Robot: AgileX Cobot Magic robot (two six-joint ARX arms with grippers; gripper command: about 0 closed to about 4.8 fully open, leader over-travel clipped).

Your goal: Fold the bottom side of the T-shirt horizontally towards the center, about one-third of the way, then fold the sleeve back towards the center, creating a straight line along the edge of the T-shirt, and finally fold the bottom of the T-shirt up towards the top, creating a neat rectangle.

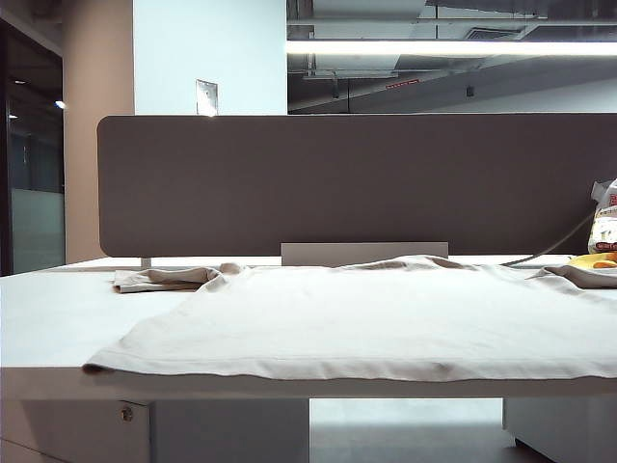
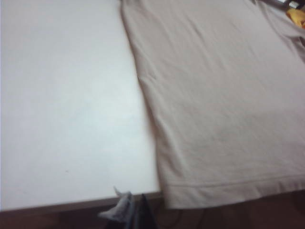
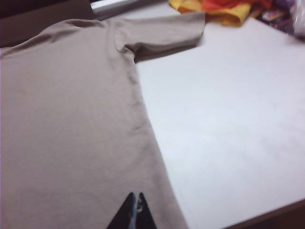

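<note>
T-shirt [image 1: 386, 318] lies flat and spread on the white surface [image 1: 58, 318], with wide bare areas on both sides. Bottom hem [image 1: 366, 367] runs along the surface's near edge in the exterior view; in the left wrist view its hem corner hangs slightly past that edge. One sleeve [image 1: 164, 279] lies bunched at far left, the other [image 3: 164, 31] spread flat on the right side. Neither arm shows in the exterior view. Left end effector [image 2: 131, 210]: only the tips in its wrist view, pressed together, nothing between them, above the near edge of the surface just beside the shirt's hem corner, not touching cloth. Right end effector [image 3: 135, 212]: tips pressed together, empty, over the shirt body near its right side edge; can't tell if it touches the fabric. Yellow-orange items [image 3: 214, 9] sit at the far right past the sleeve. Grey divider panel [image 1: 357, 183] stands behind the surface.
</note>
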